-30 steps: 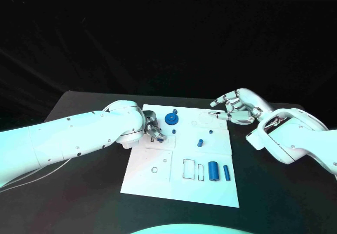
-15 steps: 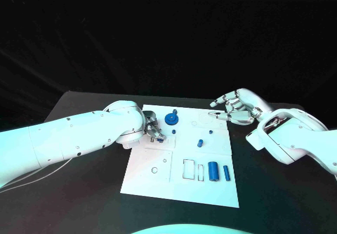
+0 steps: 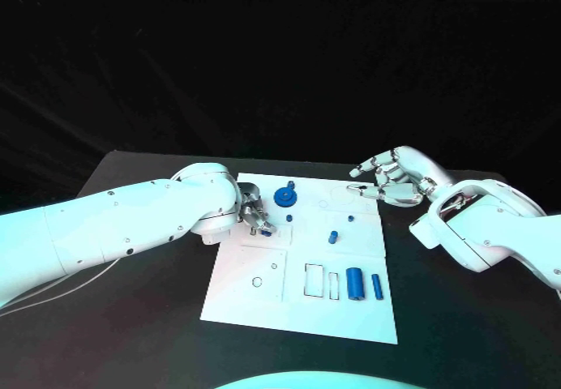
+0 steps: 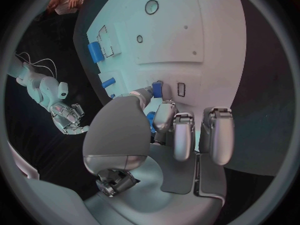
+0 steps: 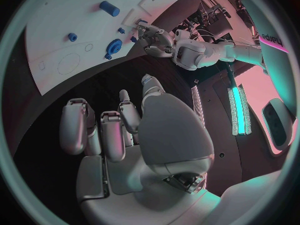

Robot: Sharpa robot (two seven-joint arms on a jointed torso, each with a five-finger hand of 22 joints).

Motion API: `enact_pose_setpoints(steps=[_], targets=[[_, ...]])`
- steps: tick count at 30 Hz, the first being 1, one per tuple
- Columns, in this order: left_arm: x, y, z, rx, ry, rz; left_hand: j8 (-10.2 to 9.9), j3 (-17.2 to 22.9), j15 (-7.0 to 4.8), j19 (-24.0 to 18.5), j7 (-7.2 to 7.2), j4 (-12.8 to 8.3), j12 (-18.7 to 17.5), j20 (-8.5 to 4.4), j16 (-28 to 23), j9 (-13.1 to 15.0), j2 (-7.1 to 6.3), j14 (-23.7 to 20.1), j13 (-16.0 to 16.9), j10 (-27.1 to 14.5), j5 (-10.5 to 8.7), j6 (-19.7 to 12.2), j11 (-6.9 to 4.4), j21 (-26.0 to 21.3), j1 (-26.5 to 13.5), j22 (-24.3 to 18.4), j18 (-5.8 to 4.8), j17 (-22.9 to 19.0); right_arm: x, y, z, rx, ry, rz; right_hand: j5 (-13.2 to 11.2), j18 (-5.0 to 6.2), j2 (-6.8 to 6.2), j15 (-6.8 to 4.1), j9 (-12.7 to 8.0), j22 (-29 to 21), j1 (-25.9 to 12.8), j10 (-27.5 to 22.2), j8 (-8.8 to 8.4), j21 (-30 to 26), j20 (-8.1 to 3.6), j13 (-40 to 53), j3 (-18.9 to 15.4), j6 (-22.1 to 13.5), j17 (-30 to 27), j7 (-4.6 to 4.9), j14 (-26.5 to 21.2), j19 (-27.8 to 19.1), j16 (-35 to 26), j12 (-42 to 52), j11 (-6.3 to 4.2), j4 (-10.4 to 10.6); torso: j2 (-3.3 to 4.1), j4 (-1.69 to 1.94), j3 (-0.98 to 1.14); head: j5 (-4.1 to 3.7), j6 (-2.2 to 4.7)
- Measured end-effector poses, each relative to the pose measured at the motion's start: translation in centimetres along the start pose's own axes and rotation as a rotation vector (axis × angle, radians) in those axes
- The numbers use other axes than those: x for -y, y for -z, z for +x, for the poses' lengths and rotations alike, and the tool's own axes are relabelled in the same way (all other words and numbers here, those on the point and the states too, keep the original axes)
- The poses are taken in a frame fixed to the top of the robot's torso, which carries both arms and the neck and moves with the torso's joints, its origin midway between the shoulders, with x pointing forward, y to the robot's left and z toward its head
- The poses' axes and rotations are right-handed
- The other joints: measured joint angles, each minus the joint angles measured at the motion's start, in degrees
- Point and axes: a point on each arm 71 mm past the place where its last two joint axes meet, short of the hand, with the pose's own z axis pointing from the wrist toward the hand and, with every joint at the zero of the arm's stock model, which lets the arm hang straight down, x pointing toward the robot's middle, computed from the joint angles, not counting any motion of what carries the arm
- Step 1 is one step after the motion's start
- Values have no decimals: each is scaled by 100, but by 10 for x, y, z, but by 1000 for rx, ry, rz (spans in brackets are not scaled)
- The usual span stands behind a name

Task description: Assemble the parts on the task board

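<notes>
Since the earlier frames the left arm has swung slightly, its forearm sitting a little higher at the left of the head view, while the left robot hand (image 3: 255,217) stays at the board's (image 3: 251,284) left edge; the right robot hand (image 3: 391,180) has not moved.

The left robot hand pinches a small blue peg (image 4: 157,89) between thumb and fingers, just beside a slot near the board's left edge, centre-left of the frame. Whether the peg touches the board cannot be told.

The right robot hand hangs over the black worktop (image 3: 468,324) at the board's upper right corner, fingers curled in loosely, grasping nothing.

On the white board, mid-frame, a blue gear (image 3: 285,195) stands near the top, a short blue cylinder (image 3: 332,238) lies at the centre, and two longer blue cylinders (image 3: 354,284) lie side by side toward the lower right, beside rectangular outlines. A tiny blue stud (image 3: 349,219) sits right of centre.
</notes>
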Motion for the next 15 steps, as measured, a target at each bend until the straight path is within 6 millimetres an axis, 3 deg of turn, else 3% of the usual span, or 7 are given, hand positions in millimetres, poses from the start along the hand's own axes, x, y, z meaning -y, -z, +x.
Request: enact_pose_setpoints(steps=[15], targets=[[16,-2,-11,-61,-108,3,21,0,0,0,27,0,0,0,0,35,-14,0,19,-2,-34,-31,2,0,61,0,0,5,0,-1,1,-2,1,0,0,0,-18,0,0,-1,-17,0,22,-22,0,0,0,0,-1,0,0,0,0,0,0,0,5,-3,1,13,2]])
